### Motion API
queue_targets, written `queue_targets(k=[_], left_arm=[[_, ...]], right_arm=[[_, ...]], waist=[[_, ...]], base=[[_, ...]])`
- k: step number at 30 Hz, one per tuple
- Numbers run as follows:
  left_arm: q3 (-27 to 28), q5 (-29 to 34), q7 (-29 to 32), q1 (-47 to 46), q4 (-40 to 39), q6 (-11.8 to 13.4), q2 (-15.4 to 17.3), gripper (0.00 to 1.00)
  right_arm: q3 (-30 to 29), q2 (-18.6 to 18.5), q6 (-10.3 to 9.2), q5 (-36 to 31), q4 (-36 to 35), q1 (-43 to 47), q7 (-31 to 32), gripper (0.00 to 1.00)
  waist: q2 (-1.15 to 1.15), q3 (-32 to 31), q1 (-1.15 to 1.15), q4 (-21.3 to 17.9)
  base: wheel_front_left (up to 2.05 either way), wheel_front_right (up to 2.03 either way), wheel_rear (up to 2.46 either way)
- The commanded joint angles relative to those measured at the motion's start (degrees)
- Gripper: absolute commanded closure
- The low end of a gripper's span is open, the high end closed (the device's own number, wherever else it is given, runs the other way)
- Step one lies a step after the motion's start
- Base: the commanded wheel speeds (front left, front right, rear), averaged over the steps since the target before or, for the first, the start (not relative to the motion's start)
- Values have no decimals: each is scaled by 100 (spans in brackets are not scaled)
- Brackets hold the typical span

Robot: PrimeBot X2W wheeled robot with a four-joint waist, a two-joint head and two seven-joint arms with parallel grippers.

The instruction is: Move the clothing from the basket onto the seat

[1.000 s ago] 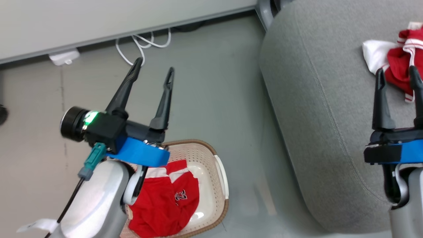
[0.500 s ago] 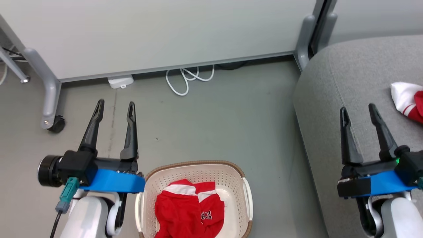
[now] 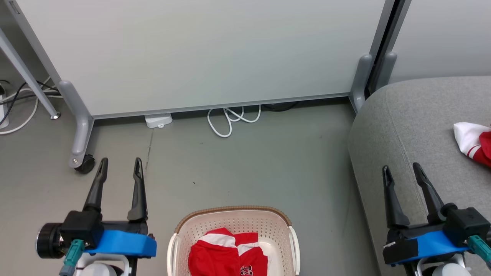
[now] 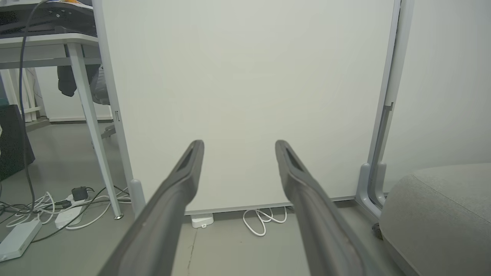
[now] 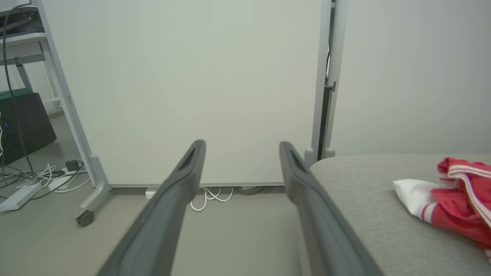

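Right of the left gripper (image 3: 120, 163), basket (image 3: 230, 210) holds one red garment (image 3: 226, 253); right of the right gripper (image 3: 400, 168), second garment (image 3: 473, 142) lies on the seat (image 3: 402, 126); both grippers wide, empty

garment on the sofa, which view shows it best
The right wrist view: the red garment lies large on the sofa, stripes clear. The head view catches its white-and-red end at the edge. The left wrist view gives the sofa's corner.
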Motion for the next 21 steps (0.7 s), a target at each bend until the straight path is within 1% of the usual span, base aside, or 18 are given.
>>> queue_targets(k=[1,11,21], left_arm=[[21,46,-16,69,48,-33,-22,0],[119,192,-16,144,279,-172,-127,0],[173,303,-16,136,442,-235,-183,0]], right_arm=[[4,25,3,6,20,107,1,0],[-4,71,3,28,284,204,0,0],[-3,80,3,19,398,175,1,0]], waist=[[0,-48,1,14],[0,-178,1,34],[0,-188,1,47]], base=[[0,0,0],[0,0,0],[0,0,0]])
